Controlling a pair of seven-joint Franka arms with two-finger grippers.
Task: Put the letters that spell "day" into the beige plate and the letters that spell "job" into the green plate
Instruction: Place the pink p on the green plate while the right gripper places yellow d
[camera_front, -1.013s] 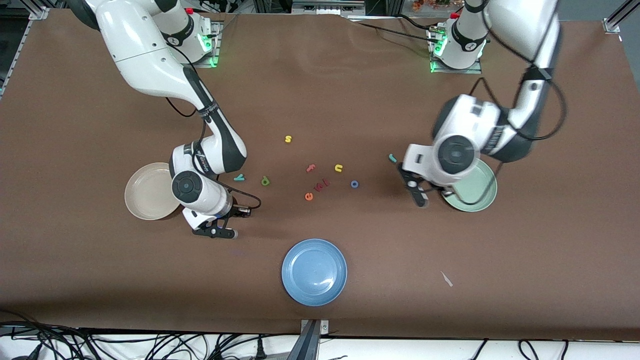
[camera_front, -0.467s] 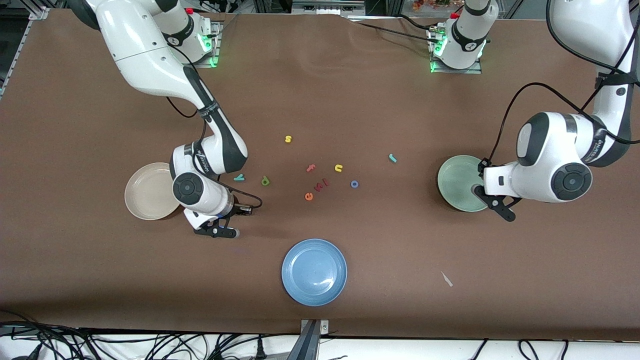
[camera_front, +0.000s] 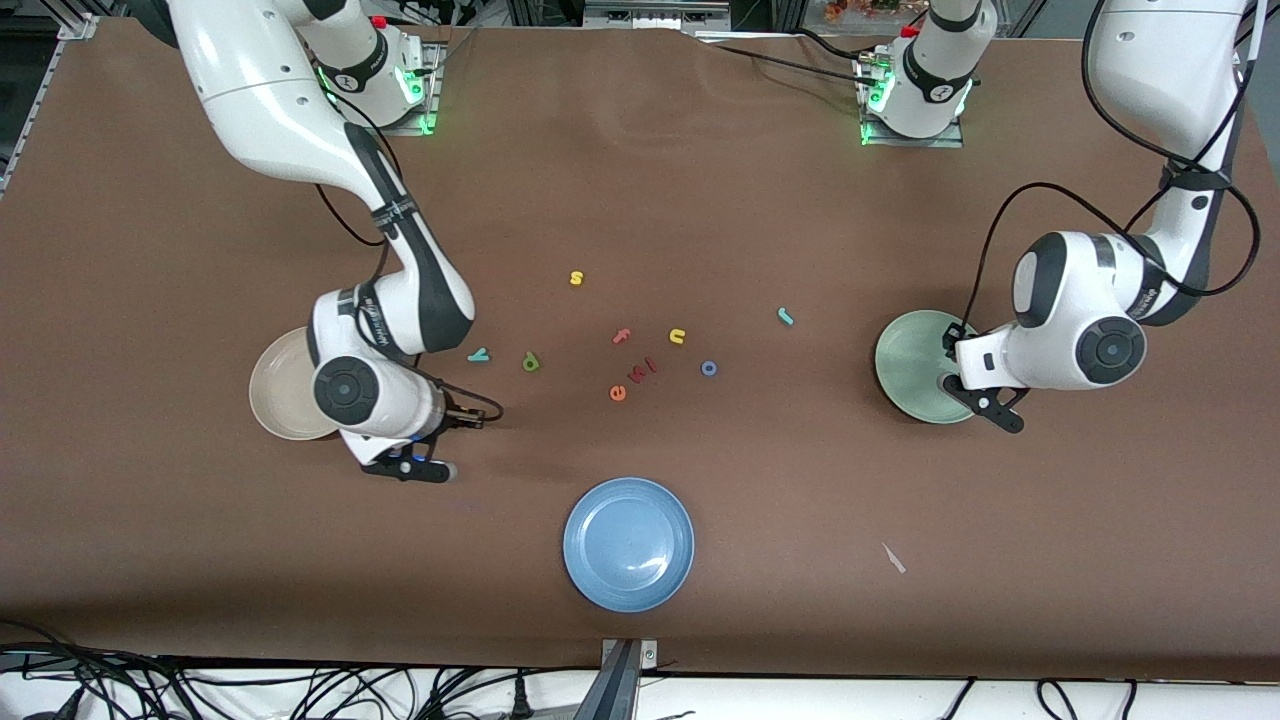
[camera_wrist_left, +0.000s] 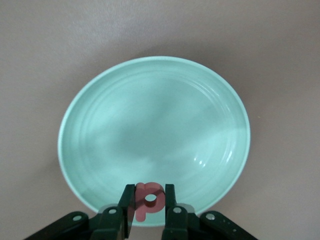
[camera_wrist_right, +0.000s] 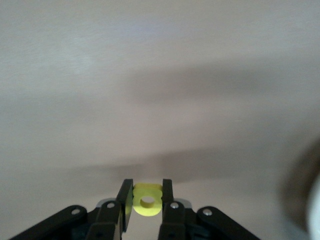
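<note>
Front view, left arm: the left gripper (camera_front: 985, 405) is hanging over the edge of the green plate (camera_front: 912, 365), having swung there within the last second from beside the teal "j" (camera_front: 785, 316); a drop is looking close.
Front view, right arm: the right gripper (camera_front: 405, 466) is edging toward the beige plate (camera_front: 283, 400), slightly closer than a second ago, but is hovering over bare surface (camera_front: 200, 550) just beside it.
Front view, letters waiting: the teal "y" (camera_front: 479, 354), green "d" (camera_front: 530, 362) and blue "o" (camera_front: 709, 368) are lying between the plates; the yellow "s" (camera_front: 576, 278), yellow "u" (camera_front: 677, 336), pink "f" (camera_front: 621, 336) and orange "e" (camera_front: 617, 393) are strays.
Front view, other: the blue plate (camera_front: 628, 542) is sitting nearest the camera.
Left wrist view: the jaws are clamping the pinkish-red "b" (camera_wrist_left: 150, 198) above the plate's rim; the plate is holding nothing yet.
Right wrist view: the jaws are gripping the yellow "a" (camera_wrist_right: 147, 199) over plain surface, with a plate edge just showing at the side.
Meaning: both first deliveries are nearing; neither plate is holding a letter so far.
</note>
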